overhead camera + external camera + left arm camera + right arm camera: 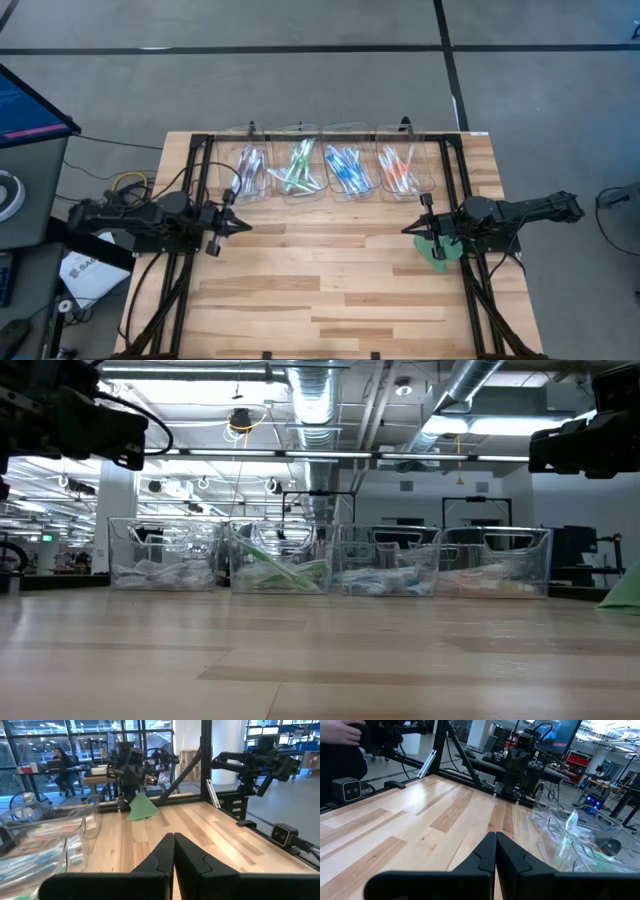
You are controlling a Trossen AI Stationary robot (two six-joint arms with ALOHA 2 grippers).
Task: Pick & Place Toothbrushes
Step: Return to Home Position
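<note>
Several clear bins stand in a row at the table's far edge, each holding toothbrushes sorted by colour: purple [248, 163], green [297, 165], blue [346, 167] and orange [398, 170]. My left gripper [247, 227] is shut and empty, held level above the table at the left, just nearer than the purple bin. My right gripper [405, 230] is shut and empty at the right, level, pointing toward the left one. In the wrist views both finger pairs [173, 851] [495, 851] meet with nothing between them.
A rumpled green cloth [436, 250] lies on the table under my right arm. Black frame rails [196, 180] run along the table's left and right sides. The wide wooden tabletop [320, 290] stretches between the arms and the near edge. A person sits far off in the room [61, 762].
</note>
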